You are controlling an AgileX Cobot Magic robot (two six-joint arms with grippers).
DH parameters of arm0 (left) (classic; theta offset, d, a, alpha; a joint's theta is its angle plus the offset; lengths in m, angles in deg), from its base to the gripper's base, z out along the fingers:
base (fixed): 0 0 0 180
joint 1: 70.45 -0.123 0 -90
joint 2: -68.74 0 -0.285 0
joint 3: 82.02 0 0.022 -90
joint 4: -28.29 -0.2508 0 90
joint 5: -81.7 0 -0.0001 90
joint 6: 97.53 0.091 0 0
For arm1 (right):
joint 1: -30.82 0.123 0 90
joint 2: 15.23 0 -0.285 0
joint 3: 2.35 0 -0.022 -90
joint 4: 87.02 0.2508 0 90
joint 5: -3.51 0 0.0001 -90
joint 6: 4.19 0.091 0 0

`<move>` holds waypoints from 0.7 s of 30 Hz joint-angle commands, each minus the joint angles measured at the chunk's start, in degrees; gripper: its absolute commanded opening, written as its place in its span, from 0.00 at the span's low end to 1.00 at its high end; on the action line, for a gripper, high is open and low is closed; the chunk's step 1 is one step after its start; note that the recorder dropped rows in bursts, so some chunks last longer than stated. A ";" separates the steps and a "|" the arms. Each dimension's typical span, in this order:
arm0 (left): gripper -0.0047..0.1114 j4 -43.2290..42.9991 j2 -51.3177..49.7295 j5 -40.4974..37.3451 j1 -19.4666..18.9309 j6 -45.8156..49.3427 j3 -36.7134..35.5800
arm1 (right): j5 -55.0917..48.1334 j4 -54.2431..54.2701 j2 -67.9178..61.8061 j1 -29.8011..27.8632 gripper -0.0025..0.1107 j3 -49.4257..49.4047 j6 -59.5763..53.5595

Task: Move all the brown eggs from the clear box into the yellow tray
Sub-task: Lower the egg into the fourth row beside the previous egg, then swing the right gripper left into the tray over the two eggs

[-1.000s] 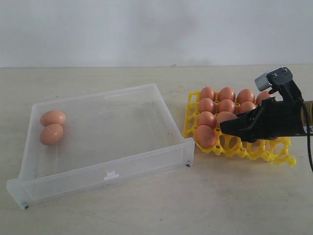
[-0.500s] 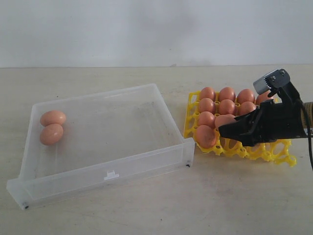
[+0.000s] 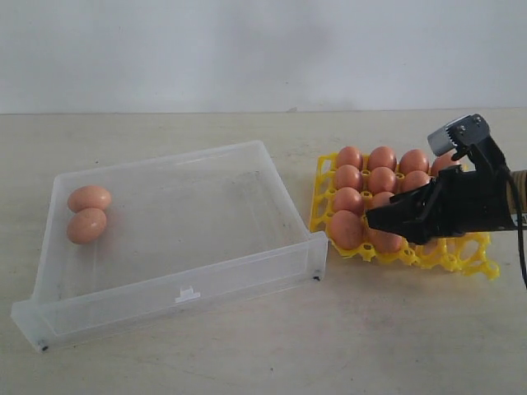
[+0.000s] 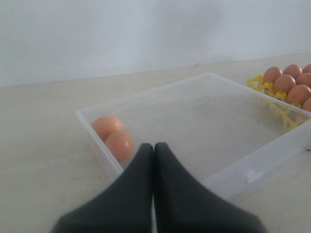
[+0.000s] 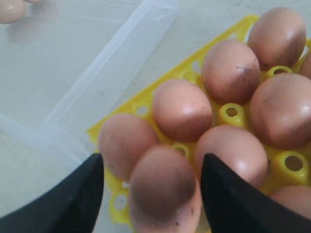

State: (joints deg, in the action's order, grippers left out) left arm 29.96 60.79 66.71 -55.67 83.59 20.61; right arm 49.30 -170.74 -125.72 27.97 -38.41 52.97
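Note:
Two brown eggs (image 3: 89, 198) (image 3: 86, 225) lie touching at the left end of the clear box (image 3: 189, 292); the left wrist view shows them (image 4: 107, 127) (image 4: 119, 144) just beyond my shut, empty left gripper (image 4: 154, 145). Several eggs fill the yellow tray (image 3: 461, 251). My right gripper (image 3: 387, 218) hangs over the tray's front row, its jaws open on either side of one egg (image 5: 163, 189) that sits in a cup. A thin gap shows between that egg and each of the fingers (image 5: 77, 194). The left arm is out of the exterior view.
The box's right wall (image 5: 112, 63) runs close beside the tray's left edge (image 5: 104, 131). Several open cups (image 3: 473, 247) remain at the tray's front right, partly hidden under the right arm. Bare tabletop (image 3: 370, 329) lies in front of both.
The right gripper has lowered the egg into a front-row cup and spread its jaws off it. The box eggs have not moved.

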 commanded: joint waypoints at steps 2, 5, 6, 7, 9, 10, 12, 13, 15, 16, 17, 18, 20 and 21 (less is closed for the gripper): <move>0.00 0.46 0.17 0.38 0.01 0.03 0.15 | 0.61 2.50 0.70 0.04 0.56 -0.17 -0.18; 0.00 0.46 0.17 0.38 0.01 0.03 0.15 | 0.61 2.50 0.70 0.04 0.56 -0.17 -0.29; 0.00 0.46 0.17 0.38 0.01 0.03 0.15 | 0.61 2.86 0.70 0.04 0.56 -0.17 -0.29; 0.00 0.46 0.17 0.38 0.01 0.03 0.15 | 0.73 3.55 0.70 0.04 0.56 -0.17 -0.29; 0.00 0.46 0.17 0.38 0.01 0.03 0.15 | 2.34 5.12 0.83 0.04 0.55 -0.17 -0.10; 0.00 0.46 0.17 0.38 0.01 0.03 0.15 | 4.61 5.24 0.93 0.04 0.53 -0.17 0.33; 0.00 0.46 0.17 0.38 0.01 0.03 0.15 | 12.67 5.24 1.19 0.20 0.41 0.21 0.30; 0.00 0.46 0.17 0.38 0.01 0.03 0.15 | 16.78 5.72 1.46 0.99 0.30 0.50 0.16; 0.00 0.46 0.17 0.38 0.01 0.03 0.15 | 21.62 7.10 2.01 4.28 0.05 2.15 -1.34; 0.00 0.46 0.17 0.38 0.01 0.03 0.15 | 22.19 8.27 2.23 6.88 0.03 3.68 -2.69; 0.00 0.46 0.17 0.38 0.01 0.03 0.15 | 21.85 9.36 2.32 9.28 0.02 5.59 -4.04; 0.00 0.46 0.17 0.38 0.01 0.03 0.15 | 20.69 10.86 2.32 12.64 0.02 7.83 -5.97; 0.00 0.46 0.17 0.38 0.01 0.03 0.15 | 15.75 13.99 2.17 19.32 0.02 12.06 -10.43; 0.00 0.46 0.17 0.38 0.01 0.03 0.15 | 11.29 16.12 2.05 23.21 0.02 15.54 -13.06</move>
State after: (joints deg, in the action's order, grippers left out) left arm 29.96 60.79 66.71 -55.67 83.59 20.61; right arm 66.28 -159.03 -124.14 43.35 -28.81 46.17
